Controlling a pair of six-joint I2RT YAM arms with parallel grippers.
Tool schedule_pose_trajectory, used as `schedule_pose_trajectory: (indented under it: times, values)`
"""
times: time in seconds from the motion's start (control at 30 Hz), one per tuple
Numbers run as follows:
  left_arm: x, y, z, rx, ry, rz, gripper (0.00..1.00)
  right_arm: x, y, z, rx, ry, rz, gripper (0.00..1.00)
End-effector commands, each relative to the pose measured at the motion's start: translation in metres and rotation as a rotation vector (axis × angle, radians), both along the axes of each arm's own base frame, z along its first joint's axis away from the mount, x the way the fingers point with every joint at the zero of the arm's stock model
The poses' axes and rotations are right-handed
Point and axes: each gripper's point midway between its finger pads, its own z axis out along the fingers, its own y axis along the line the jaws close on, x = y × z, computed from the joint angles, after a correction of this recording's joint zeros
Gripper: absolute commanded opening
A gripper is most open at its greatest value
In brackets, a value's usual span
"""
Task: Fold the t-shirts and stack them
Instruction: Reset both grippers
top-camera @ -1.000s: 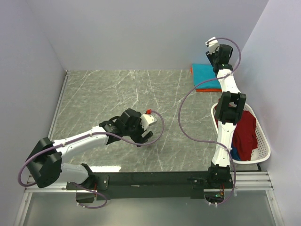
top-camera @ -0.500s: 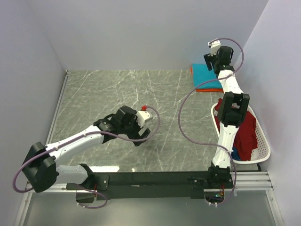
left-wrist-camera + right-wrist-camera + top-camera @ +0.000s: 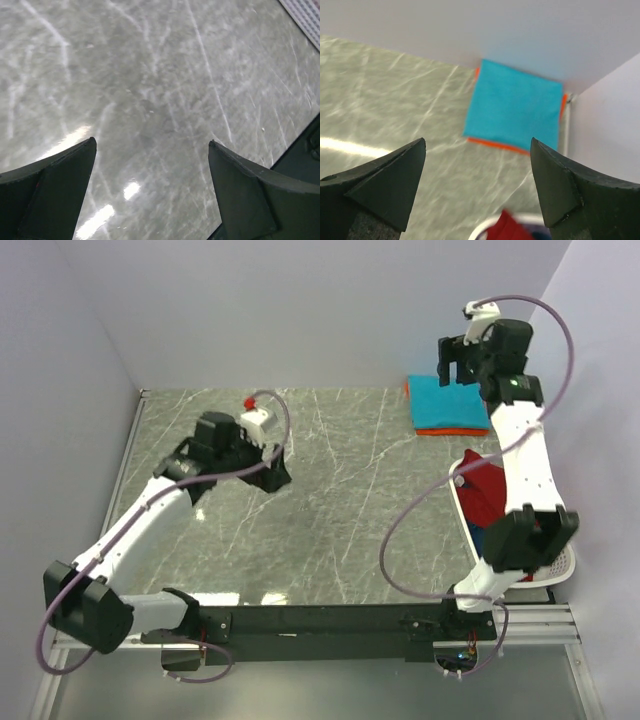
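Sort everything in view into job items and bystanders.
Job items: teal t-shirt; orange t-shirt under it; dark red shirt and blue shirt, both in the basket.
Just there: white laundry basket; marble table.

white basket [image 3: 566, 564] at right edge of grey marbled table [image 3: 350, 510]

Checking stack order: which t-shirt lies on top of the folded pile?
The teal t-shirt; the orange t-shirt shows only as a thin edge beneath it, and the red t-shirt sits in the basket.
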Motion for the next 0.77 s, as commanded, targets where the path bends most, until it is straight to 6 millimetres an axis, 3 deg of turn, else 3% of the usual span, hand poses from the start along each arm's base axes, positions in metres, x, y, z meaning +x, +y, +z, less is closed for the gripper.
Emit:
schedule_pose_trajectory:
  times: [0.0,0.13,0.2,0.23,0.3,0.33,0.37,0.4,0.43,0.47,0.57,0.73]
  values:
    - [0.013,0.008,0.011,-0.024,0.067,-0.039,0.99,-0.056,0.018,-0.020,0.141,0.163,0.027,0.91]
    - [0.047,0.049,0.008,-0.036,0.157,0.099,1.00,-0.119,0.036,-0.055,0.204,0.279,0.077,0.92]
    - [0.053,0.060,0.005,-0.066,0.199,0.129,0.99,-0.137,0.044,-0.066,0.235,0.294,0.102,0.92]
    - [0.057,0.072,0.003,-0.073,0.212,0.172,1.00,-0.155,0.047,-0.080,0.246,0.313,0.106,0.92]
    - [0.058,0.083,-0.011,-0.047,0.225,0.222,0.99,-0.169,0.052,-0.093,0.265,0.319,0.125,0.93]
    - [0.056,0.086,-0.016,-0.035,0.229,0.239,0.99,-0.183,0.054,-0.110,0.271,0.342,0.127,0.93]
    - [0.050,0.089,-0.031,-0.021,0.257,0.255,1.00,-0.190,0.056,-0.118,0.279,0.351,0.129,0.93]
    - [0.049,0.093,-0.033,-0.008,0.246,0.275,1.00,-0.197,0.058,-0.120,0.280,0.339,0.140,0.93]
    - [0.049,0.095,-0.036,-0.001,0.236,0.288,1.00,-0.206,0.060,-0.138,0.288,0.377,0.142,0.93]
    - [0.044,0.098,-0.045,0.012,0.248,0.296,0.99,-0.210,0.061,-0.142,0.290,0.381,0.144,0.93]
    - [0.038,0.105,-0.050,0.039,0.224,0.319,0.99,-0.224,0.063,-0.158,0.291,0.393,0.150,0.94]
    - [0.031,0.117,-0.036,0.060,0.144,0.374,0.99,-0.237,0.067,-0.169,0.313,0.387,0.153,0.94]
